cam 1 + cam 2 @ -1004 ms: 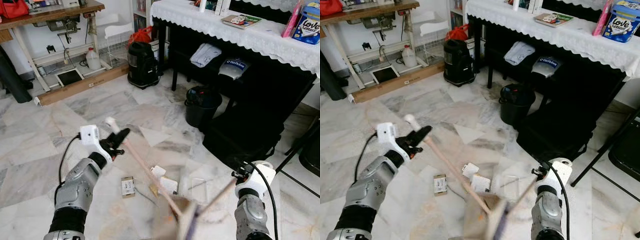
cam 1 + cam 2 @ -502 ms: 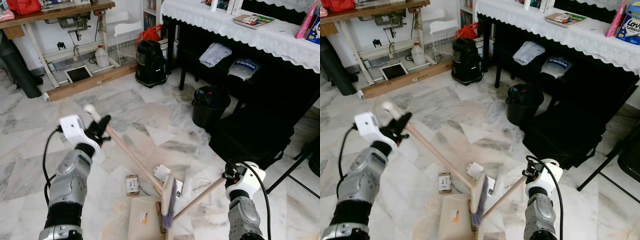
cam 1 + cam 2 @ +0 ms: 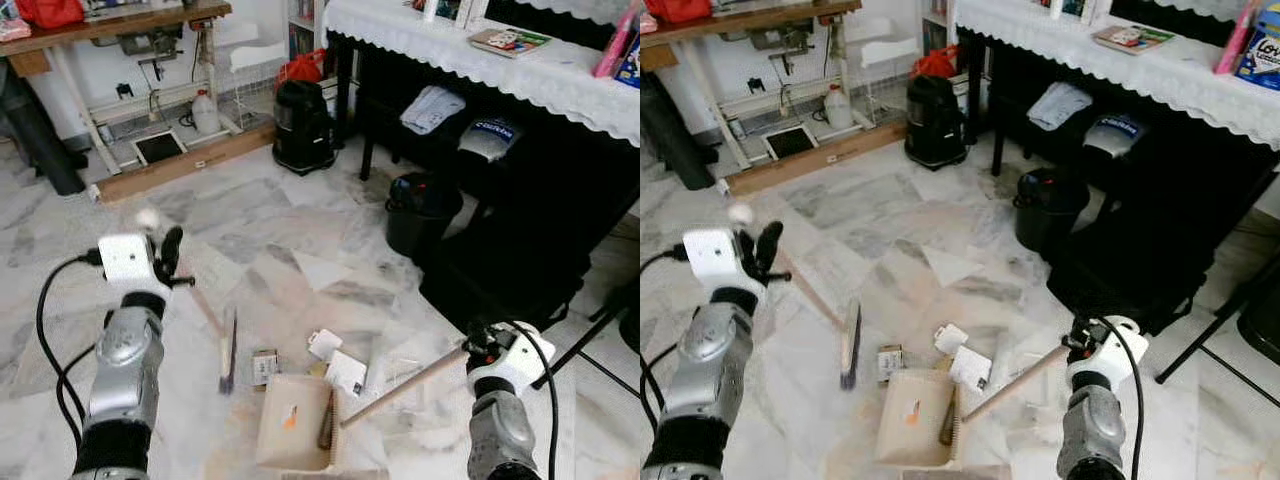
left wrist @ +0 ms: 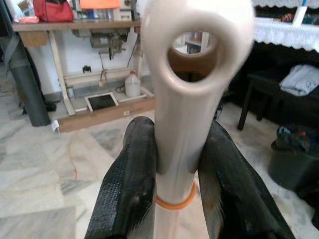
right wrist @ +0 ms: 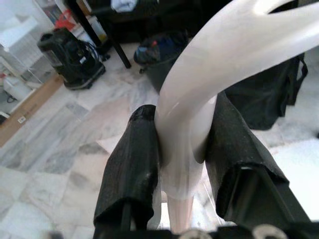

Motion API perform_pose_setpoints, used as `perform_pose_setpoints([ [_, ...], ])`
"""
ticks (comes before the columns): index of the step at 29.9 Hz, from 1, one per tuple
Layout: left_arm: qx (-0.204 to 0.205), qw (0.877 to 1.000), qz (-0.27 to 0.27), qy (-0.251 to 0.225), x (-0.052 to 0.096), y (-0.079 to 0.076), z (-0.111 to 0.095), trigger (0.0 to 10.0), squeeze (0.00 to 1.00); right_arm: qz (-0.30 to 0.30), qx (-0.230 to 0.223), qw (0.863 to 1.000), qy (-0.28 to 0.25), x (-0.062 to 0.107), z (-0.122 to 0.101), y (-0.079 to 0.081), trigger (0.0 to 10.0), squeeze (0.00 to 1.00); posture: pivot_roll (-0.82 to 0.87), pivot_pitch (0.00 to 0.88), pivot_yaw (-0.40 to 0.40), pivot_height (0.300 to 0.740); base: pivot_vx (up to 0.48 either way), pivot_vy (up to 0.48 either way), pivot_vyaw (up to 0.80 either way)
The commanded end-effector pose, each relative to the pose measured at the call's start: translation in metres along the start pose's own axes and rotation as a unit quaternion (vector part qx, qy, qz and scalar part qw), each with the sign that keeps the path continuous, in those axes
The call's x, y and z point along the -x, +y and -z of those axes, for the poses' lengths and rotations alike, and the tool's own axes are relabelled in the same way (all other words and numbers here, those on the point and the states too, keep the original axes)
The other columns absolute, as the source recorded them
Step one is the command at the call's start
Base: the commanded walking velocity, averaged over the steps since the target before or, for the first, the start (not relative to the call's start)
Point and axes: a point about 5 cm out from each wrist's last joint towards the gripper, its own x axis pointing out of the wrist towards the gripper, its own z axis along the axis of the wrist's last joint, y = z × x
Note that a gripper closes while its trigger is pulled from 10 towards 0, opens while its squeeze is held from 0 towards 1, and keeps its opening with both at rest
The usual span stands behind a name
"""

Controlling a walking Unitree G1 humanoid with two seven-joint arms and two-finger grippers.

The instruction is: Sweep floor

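My left gripper (image 3: 167, 256) is shut on the top of a cream broom handle (image 4: 192, 99), its black fingers (image 4: 130, 184) clamped on both sides. The broom head (image 3: 228, 352) rests on the marble floor, left of the litter. A beige dustpan (image 3: 290, 430) lies on the floor in front of me; its long handle (image 3: 405, 385) rises to my right gripper (image 3: 478, 346), which is shut on the handle's end (image 5: 182, 149). A small box (image 3: 264, 367) and white paper scraps (image 3: 345, 372) lie just beyond the dustpan's far side.
A black bin (image 3: 420, 210) and a black bag (image 3: 500, 280) stand by the cloth-covered black table (image 3: 480, 60) on the right. A black canister (image 3: 300, 125), a wooden plank (image 3: 180, 170) and a sewing table (image 3: 110, 25) lie at the back. A chair leg (image 3: 600, 335) is far right.
My left gripper has swung the broom to the left; its head has gone from beside the dustpan to the floor left of the litter. The dustpan now lies flat.
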Motion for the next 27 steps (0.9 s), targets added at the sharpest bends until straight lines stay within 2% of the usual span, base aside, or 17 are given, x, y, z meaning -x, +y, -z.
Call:
perform_pose_setpoints([
  [1,0.0,1.0,0.01,-0.009,-0.001,-0.007,0.0,10.0,0.0,-0.007,-0.011,0.999,-0.04,-0.004,-0.014,0.001,10.0,0.0,-0.02,0.0,-0.011,0.74,0.0,0.0,0.0],
  [8,-0.01,1.0,0.022,0.016,0.011,-0.021,0.022,10.0,0.0,-0.022,-0.007,0.998,-0.058,-0.006,-0.022,0.008,10.0,0.0,-0.03,0.0,-0.009,0.74,0.0,0.0,0.0],
  [10,-0.012,0.999,0.034,0.019,0.014,-0.029,0.027,10.0,0.0,-0.025,-0.011,0.997,-0.066,-0.006,-0.024,0.011,10.0,0.0,-0.04,0.0,-0.01,0.74,0.0,0.0,0.0],
  [20,-0.001,0.999,0.036,0.01,0.01,-0.039,0.026,10.0,0.0,-0.044,-0.017,0.996,-0.081,-0.002,-0.027,0.02,10.0,0.0,-0.04,0.0,-0.011,0.74,0.0,0.0,0.0],
  [27,-0.004,1.0,0.021,0.001,0.01,-0.039,0.025,10.0,0.0,-0.055,-0.013,0.996,-0.075,0.004,-0.024,0.02,10.0,0.0,-0.04,0.0,-0.014,0.74,0.0,0.0,0.62],
])
